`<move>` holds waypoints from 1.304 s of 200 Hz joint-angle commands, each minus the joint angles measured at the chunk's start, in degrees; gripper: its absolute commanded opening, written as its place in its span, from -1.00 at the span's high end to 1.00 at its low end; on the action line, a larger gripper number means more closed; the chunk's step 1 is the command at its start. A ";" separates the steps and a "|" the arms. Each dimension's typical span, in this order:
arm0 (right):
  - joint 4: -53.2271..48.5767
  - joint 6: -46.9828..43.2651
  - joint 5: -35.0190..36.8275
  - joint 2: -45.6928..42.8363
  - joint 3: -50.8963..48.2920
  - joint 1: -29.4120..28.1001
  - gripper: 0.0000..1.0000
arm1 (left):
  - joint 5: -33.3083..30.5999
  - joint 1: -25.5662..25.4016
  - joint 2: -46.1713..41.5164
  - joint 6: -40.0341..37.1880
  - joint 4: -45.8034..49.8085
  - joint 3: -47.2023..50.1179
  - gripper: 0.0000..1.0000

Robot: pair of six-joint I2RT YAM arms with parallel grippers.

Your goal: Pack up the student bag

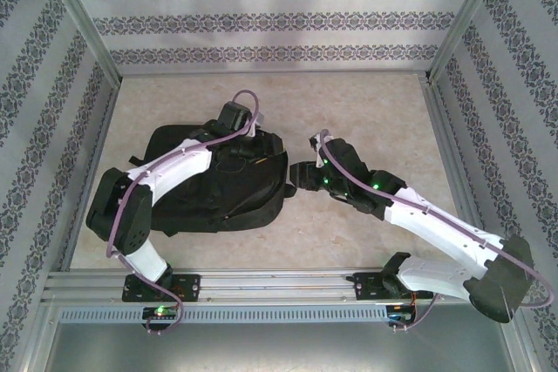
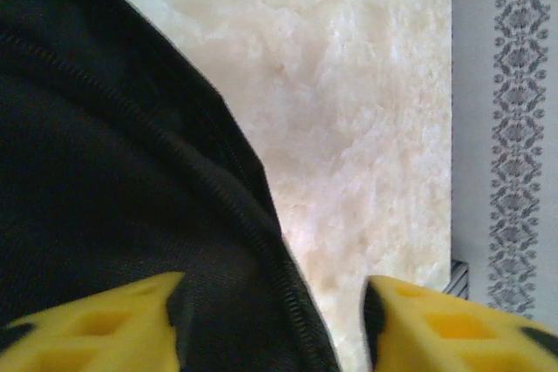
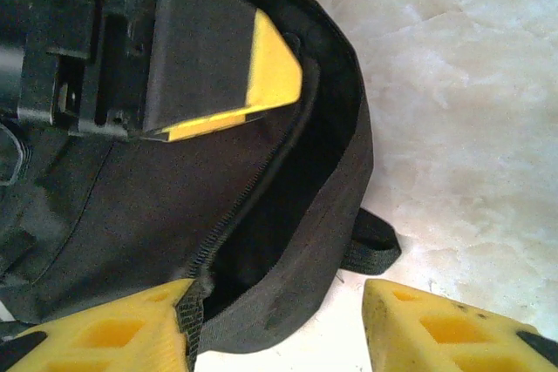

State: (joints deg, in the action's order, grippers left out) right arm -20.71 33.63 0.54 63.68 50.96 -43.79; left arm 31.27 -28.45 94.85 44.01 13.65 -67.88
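The student bag (image 1: 209,202) is a black backpack lying flat on the table, left of centre. My left gripper (image 1: 247,147) hovers over its upper right part. In the left wrist view that gripper (image 2: 275,328) is open, with black fabric (image 2: 105,172) and a zip line (image 2: 261,241) between its yellow fingers. My right gripper (image 1: 301,176) is at the bag's right edge. In the right wrist view it (image 3: 275,328) stands open astride the rim of the bag (image 3: 131,206), whose zip mouth gapes dark. Its left fingertip (image 3: 131,324) lines up with the zip edge. The left gripper's yellow finger (image 3: 270,67) hangs above the opening.
The marble-patterned table (image 1: 366,111) has free room to the right of and behind the bag. A black webbing loop (image 3: 370,246) sticks out from the bag's side. Metal frame posts and patterned walls enclose the table; a rail (image 1: 279,283) runs along the near edge.
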 commanded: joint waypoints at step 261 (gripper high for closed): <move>37.59 -64.75 5.22 28.97 4.17 -34.83 -0.09 | -34.04 10.91 -49.97 8.32 36.31 12.97 -0.93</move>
State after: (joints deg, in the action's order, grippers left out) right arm 12.69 -29.06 6.96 89.93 52.66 -79.59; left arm -4.05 -19.11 46.41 52.97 50.98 -55.92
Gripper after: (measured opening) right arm 0.554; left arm 0.966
